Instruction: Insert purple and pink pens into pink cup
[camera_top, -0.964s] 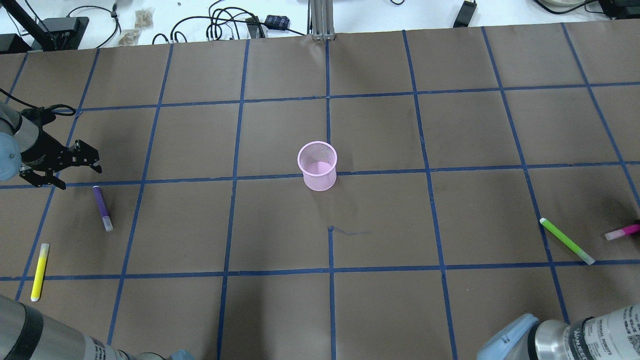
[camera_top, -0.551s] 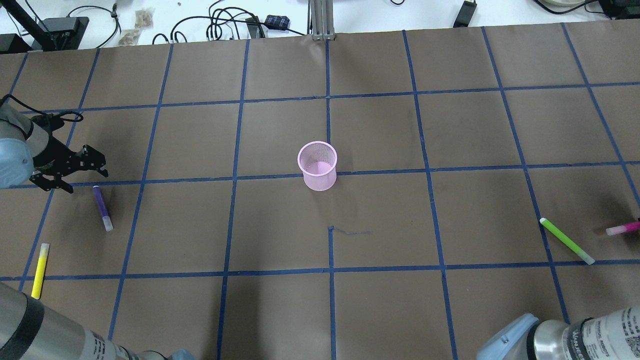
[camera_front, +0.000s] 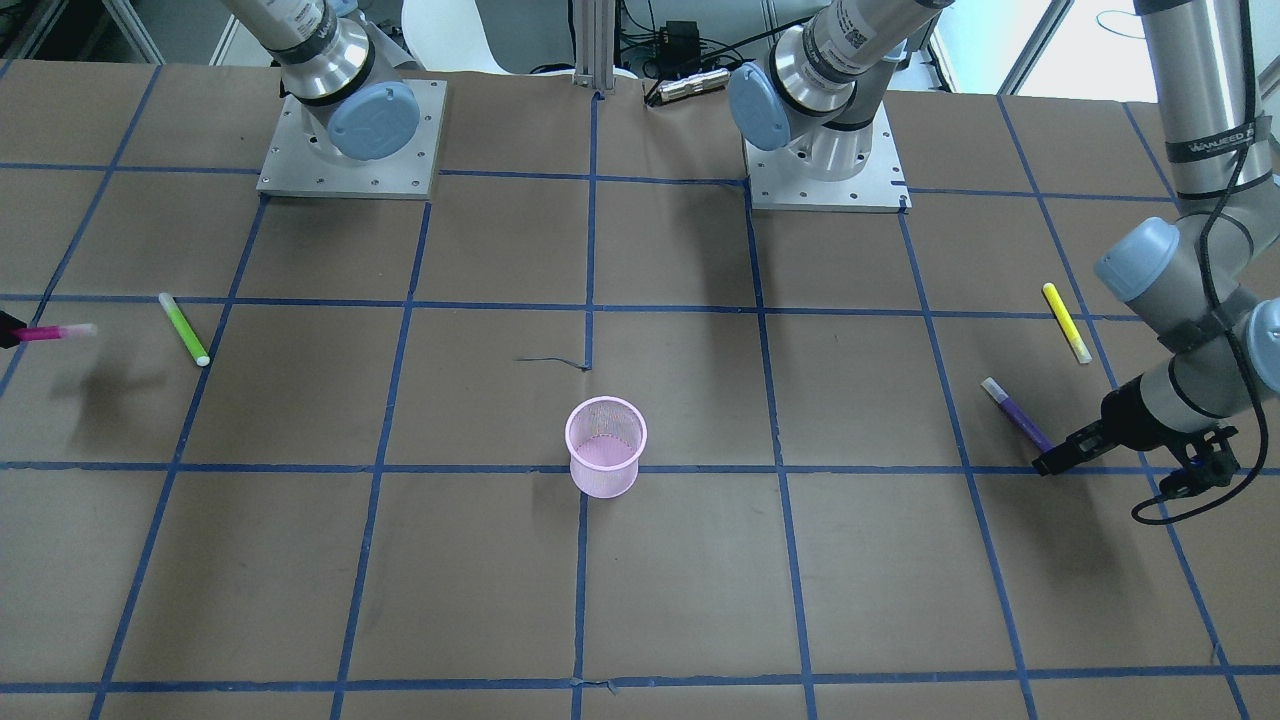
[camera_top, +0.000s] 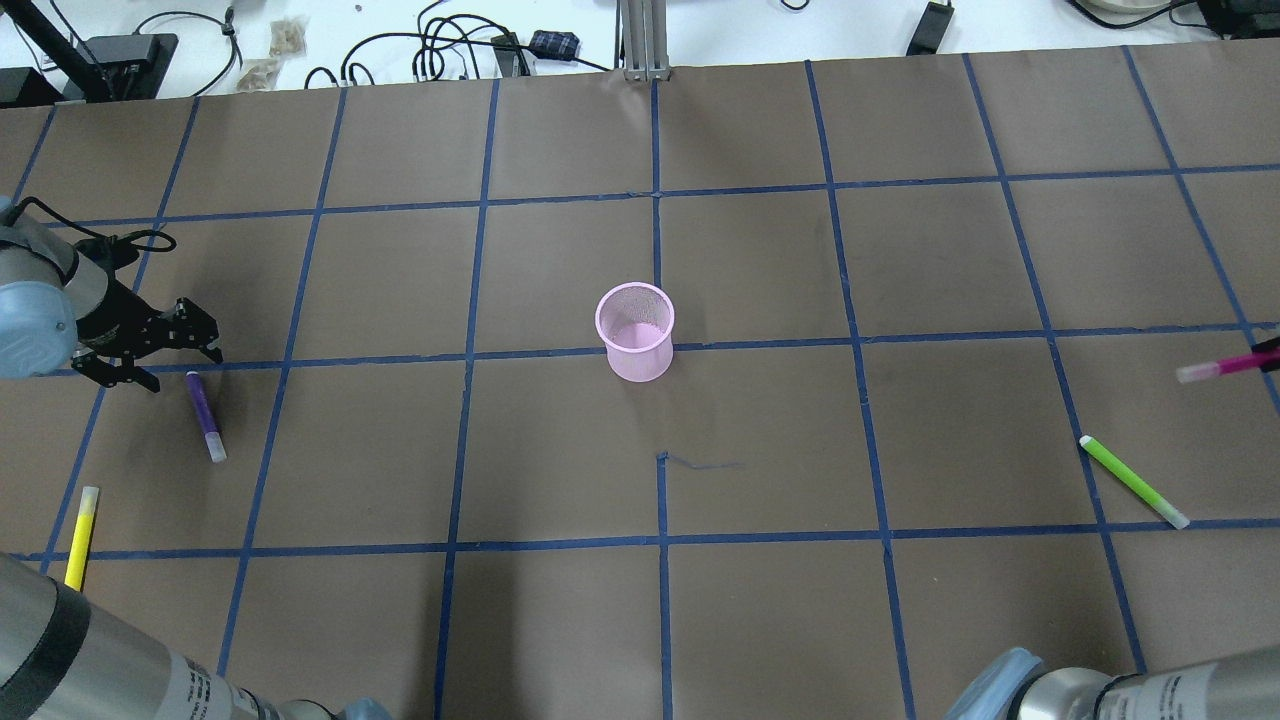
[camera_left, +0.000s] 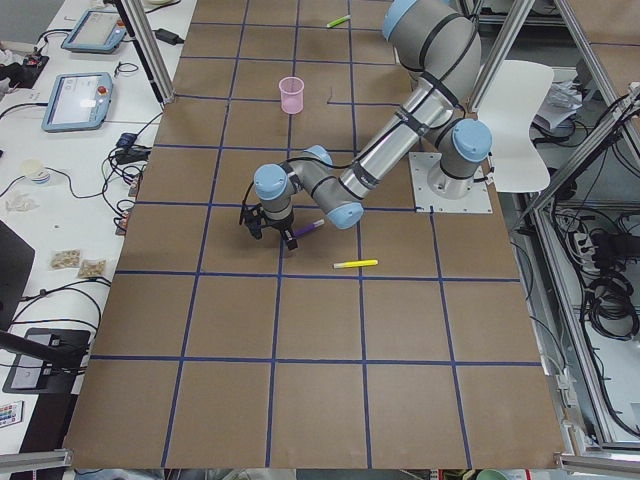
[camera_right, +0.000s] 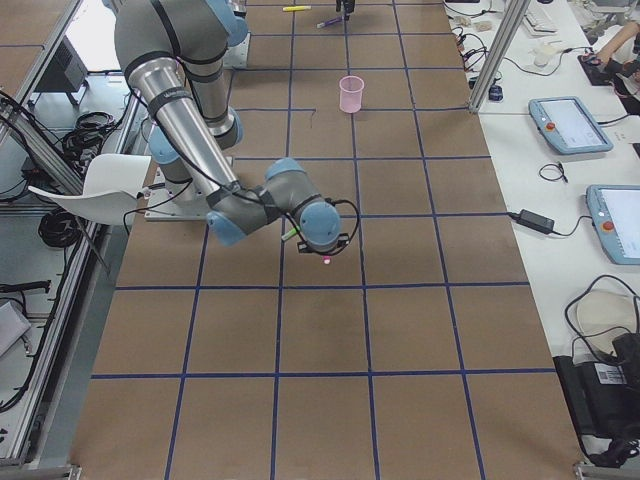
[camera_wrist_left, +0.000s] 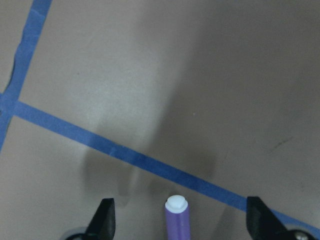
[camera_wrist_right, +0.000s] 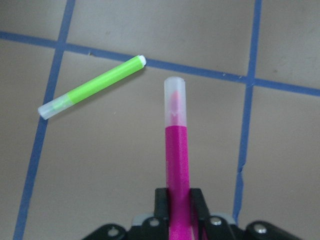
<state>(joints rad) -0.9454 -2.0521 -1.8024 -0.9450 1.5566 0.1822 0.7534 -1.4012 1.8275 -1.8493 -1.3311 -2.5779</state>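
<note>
Right claw (camera_wrist_right: 178, 200): clenched on the pink pen (camera_wrist_right: 177, 155), gripping it at the coloured barrel end. The clear cap is projecting forward, so that end is leading towards the cup.
Pink pen: being carried roughly level at the robot's far right edge of the worktop (camera_top: 760, 620). Its shadow in the front-facing view is falling apart from it, which suggests it is riding clear of the surface.
Left claw (camera_wrist_left: 180, 215): released, with the jaws standing wide either side of the near end of the purple pen (camera_top: 204, 417). This reads as lining up for a pinch across the barrel. Its height above the pen is small.
Purple pen: lying flat on the worktop at the robot's far left, just beside a blue tape line (camera_top: 330, 357), with no finger touching it.
Pink cup (camera_top: 636, 332): standing upright at the centre of the worktop, mouth open, nothing showing inside. It is sitting well apart from both pens, so each arm is facing a long carry inward.
Green pen (camera_top: 1133, 482): lying on the worktop near the right claw, nearer the robot than the pink pen. It is not part of the task.
Yellow pen (camera_top: 80, 535): lying near the purple pen on the robot's side, apart from it. It is not part of the task.
Obstruction: nothing is standing between either pen and the cup. Judged risk: both arms are converging on one narrow mouth, and each pen is needing tipping upright before release.
</note>
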